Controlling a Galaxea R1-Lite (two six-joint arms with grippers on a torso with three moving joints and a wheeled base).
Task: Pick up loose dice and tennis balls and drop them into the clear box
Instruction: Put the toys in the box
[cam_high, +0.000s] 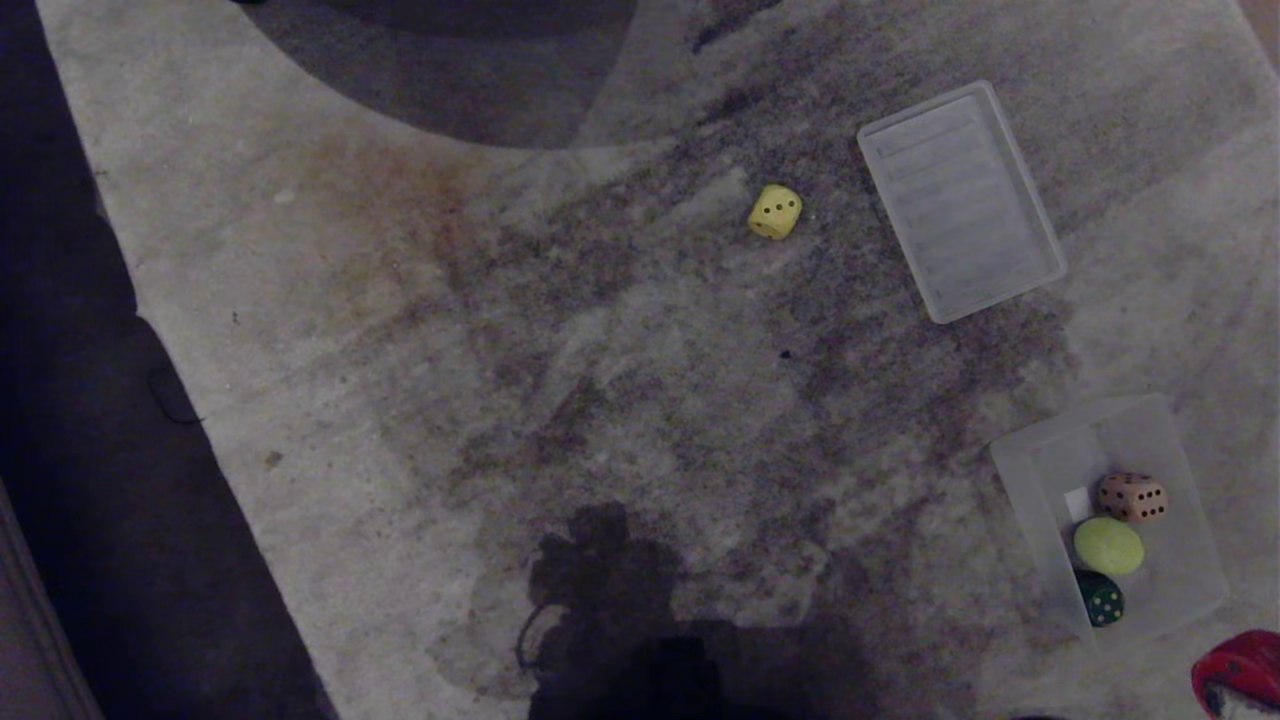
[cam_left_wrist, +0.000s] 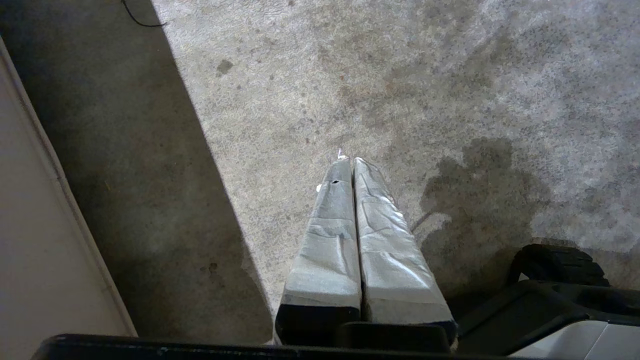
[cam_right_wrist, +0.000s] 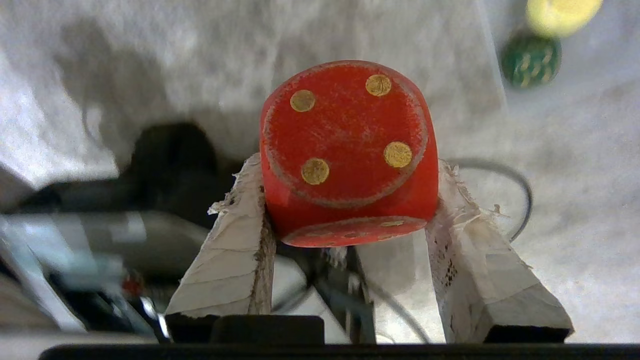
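Observation:
My right gripper (cam_right_wrist: 350, 192) is shut on a red die (cam_right_wrist: 345, 145), which fills the gap between the two taped fingers. That red die (cam_high: 1238, 668) shows in the head view's bottom right corner, just nearer than the clear box (cam_high: 1040, 470). Inside the box lie a tan die (cam_high: 1132, 496), a tennis ball (cam_high: 1108, 545) and a dark green die (cam_high: 1100, 598). The right wrist view also catches the green die (cam_right_wrist: 531, 60) and the tennis ball (cam_right_wrist: 562, 12) beyond the red one. A yellow die (cam_high: 775, 212) lies loose on the carpet, farther away. My left gripper (cam_left_wrist: 348, 159) hangs shut and empty over the carpet.
A flat ribbed translucent lid (cam_high: 960, 200) lies on the carpet to the right of the yellow die. A dark floor strip (cam_high: 90, 450) runs along the carpet's left edge. A thin black cable (cam_right_wrist: 515, 190) curls on the floor by the carpet's left edge.

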